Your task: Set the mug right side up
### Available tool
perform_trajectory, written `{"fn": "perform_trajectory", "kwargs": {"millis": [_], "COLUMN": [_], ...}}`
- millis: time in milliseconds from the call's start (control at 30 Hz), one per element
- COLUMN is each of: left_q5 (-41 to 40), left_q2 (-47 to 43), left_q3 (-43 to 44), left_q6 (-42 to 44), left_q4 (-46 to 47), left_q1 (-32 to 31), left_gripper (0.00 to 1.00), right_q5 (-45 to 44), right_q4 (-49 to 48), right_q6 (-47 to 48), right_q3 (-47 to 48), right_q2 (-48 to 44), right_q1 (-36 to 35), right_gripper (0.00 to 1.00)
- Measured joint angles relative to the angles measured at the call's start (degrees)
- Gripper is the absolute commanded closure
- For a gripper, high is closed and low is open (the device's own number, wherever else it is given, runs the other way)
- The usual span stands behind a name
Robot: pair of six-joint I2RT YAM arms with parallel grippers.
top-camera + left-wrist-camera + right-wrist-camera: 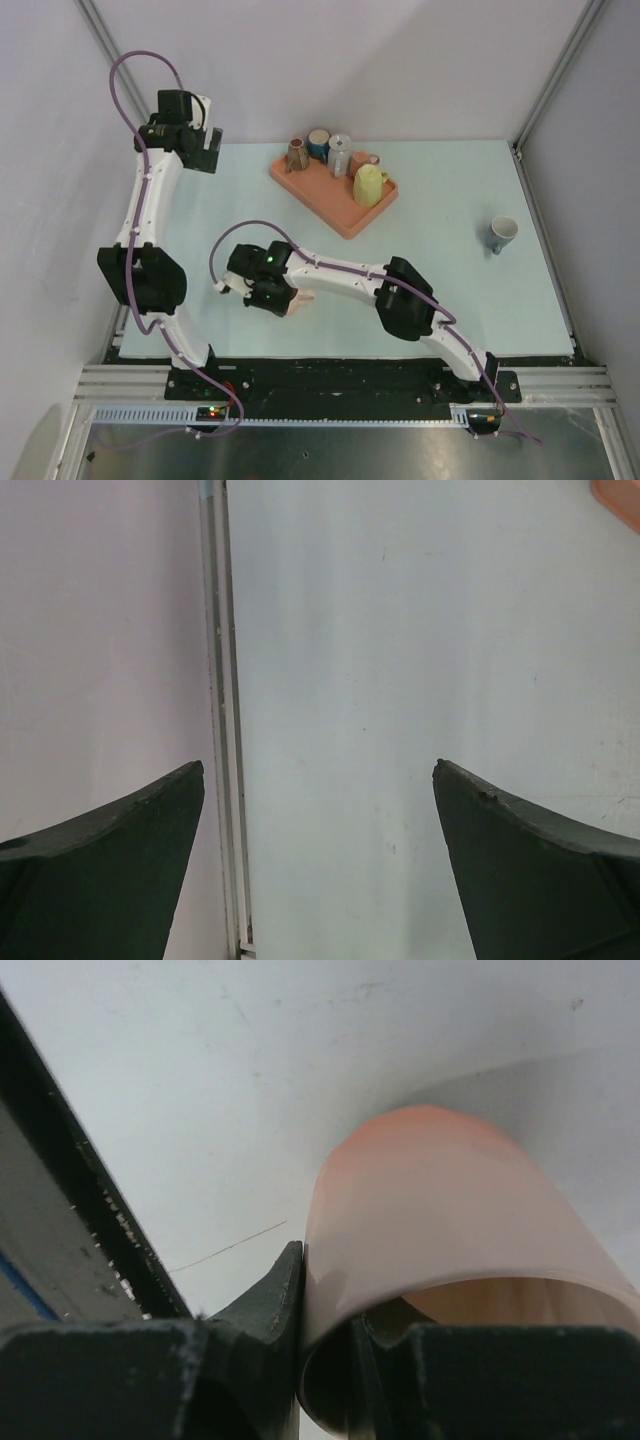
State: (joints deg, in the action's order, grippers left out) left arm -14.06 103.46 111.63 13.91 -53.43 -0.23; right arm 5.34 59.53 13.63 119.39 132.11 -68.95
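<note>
Right gripper: closed on the wall of the peach mug, one finger outside the rim and the other inside the mouth. Judged purpose: a rim pinch lets a wrist roll bring the mouth upward. The mug is at the near-centre of the counter, mouth toward the wrist. Whether it touches the counter cannot be told.

Left gripper: wide open and empty, at eleven o'clock from the mug, over the far-left corner.

At one o'clock, well apart, an orange tray carries several cups, including a yellow mug. A blue-and-white cup stands at three o'clock. In my judgement, none hinders the turn.
</note>
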Motion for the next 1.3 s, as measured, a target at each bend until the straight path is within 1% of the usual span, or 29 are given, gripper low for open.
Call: {"fn": "perform_trajectory", "kwargs": {"millis": [33,100,133,167,267,333,367,400,433,567,667,733,867,933,1000,1100,1200,1267,1300], "left_q5": [0.42,1.03,1.38,1.68,2.49,2.82,3.02,3.28,3.39,3.82,3.96,3.96,3.96,4.02,4.28,4.92,5.46,5.86,6.12], "left_q2": [0.00,0.00,0.00,0.00,-0.04,-0.07,-0.07,-0.07,-0.07,-0.07,-0.09,-0.09,-0.22,-0.35,-0.39,-0.39,-0.61,-0.72,-0.76], "left_q3": [0.00,0.00,0.00,-0.02,-0.22,-0.31,-0.31,-0.31,-0.31,-0.31,-0.31,-0.31,-0.31,-0.31,-0.31,-0.37,-1.01,-1.51,-1.77], "left_q6": [-0.02,-0.15,-0.26,-0.33,-0.35,-0.33,-0.33,-0.33,-0.33,-0.33,-0.33,-0.33,-0.33,-0.33,-0.33,-0.33,-0.35,-0.35,-0.35], "left_q4": [0.00,0.00,0.00,0.00,0.02,-0.04,-0.11,-0.11,-0.11,-0.11,-0.11,-0.11,-0.13,-0.13,-0.13,-0.11,-0.09,-0.20,-0.20], "left_q1": [0.00,0.00,0.00,0.00,0.00,0.00,0.00,0.00,0.00,0.00,-0.02,0.00,0.00,0.00,-0.02,-0.02,-0.11,-0.15,-0.17], "left_gripper": [0.00,0.00,0.00,0.00,0.00,0.00,0.00,0.00,0.00,0.00,0.00,0.00,0.00,0.00,0.00,0.00,0.00,0.00,0.00], "right_q5": [-0.13,-0.87,-1.57,-1.90,-3.28,-4.02,-4.50,-4.72,-4.79,-3.76,-2.38,-1.09,0.24,-0.52,-1.73,-3.76,-4.87,-4.50,-4.04], "right_q4": [0.37,1.42,2.25,2.69,4.07,4.76,5.22,5.51,5.62,5.64,4.55,2.60,-2.69,-5.60,-7.30,-9.97,-12.44,-14.40,-15.39], "right_q6": [0.15,0.57,0.66,0.87,1.38,1.49,1.75,1.70,1.53,0.94,-0.15,-1.68,-6.58,-10.40,-14.23,-21.09,-27.28,-31.43,-33.55], "right_q3": [0.44,2.19,3.43,4.24,6.14,6.69,7.15,7.58,7.91,8.48,8.44,7.74,3.85,1.33,0.20,-0.81,-1.92,-2.73,-3.02], "right_q2": [0.68,2.84,3.52,3.89,4.98,5.03,5.03,4.98,4.92,2.32,-2.89,-8.63,-22.18,-28.13,-30.84,-30.53,-26.69,-23.61,-22.25], "right_q1": [0.09,0.07,-0.11,-0.26,-0.79,-0.94,-1.01,-1.03,-1.01,-0.07,1.77,4.00,12.00,18.53,24.90,35.50,43.71,47.58,49.13], "right_gripper": [0.98,0.87,0.77,0.70,0.42,0.28,0.16,0.08,0.04,0.01,0.01,0.01,0.01,0.01,0.00,0.01,0.01,0.04,0.07]}}
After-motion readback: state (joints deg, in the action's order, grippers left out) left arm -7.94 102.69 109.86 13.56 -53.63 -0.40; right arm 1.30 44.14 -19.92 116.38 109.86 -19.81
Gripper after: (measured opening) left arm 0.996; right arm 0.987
